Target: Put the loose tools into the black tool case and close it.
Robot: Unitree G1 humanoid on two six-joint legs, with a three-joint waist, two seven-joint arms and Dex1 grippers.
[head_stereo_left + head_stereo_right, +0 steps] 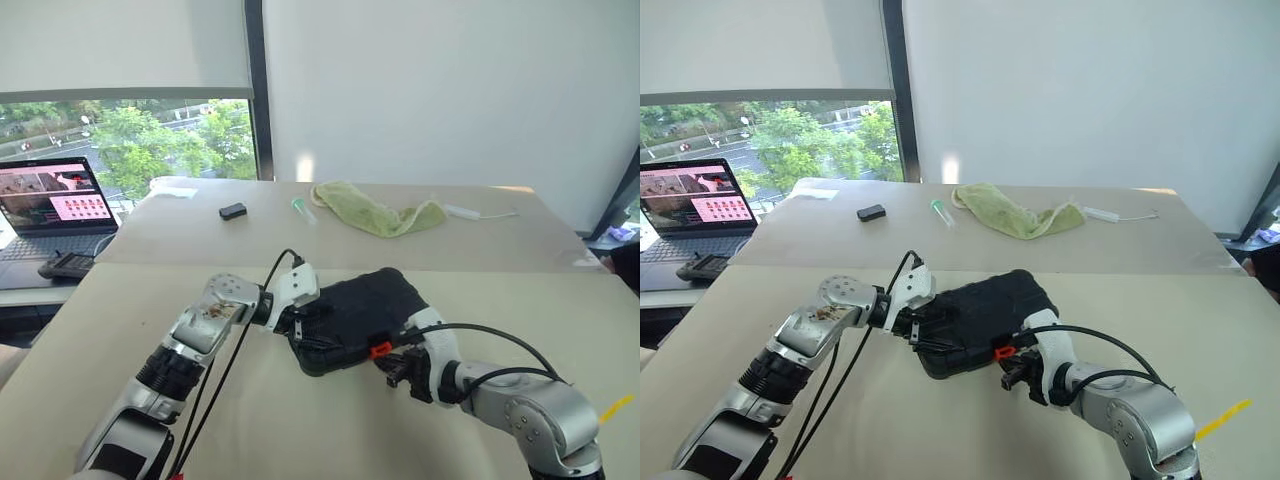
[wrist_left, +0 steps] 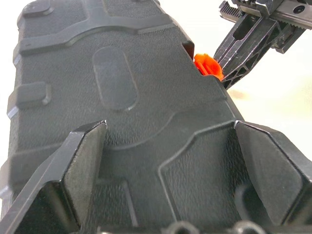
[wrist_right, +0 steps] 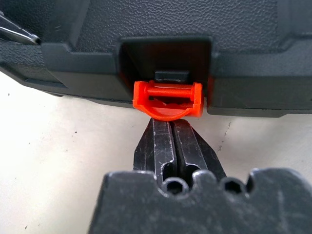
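The black tool case [image 1: 352, 318] lies closed on the counter [image 1: 300, 420]. The left claw [image 1: 297, 322] is spread wide on its lid. The right claw [image 3: 170, 141], pinched closed, touches the orange latch [image 3: 168, 99].

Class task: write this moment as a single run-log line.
case: lid down | left hand: open, astride case | right hand: shut, tips at orange latch | latch: not yet snapped
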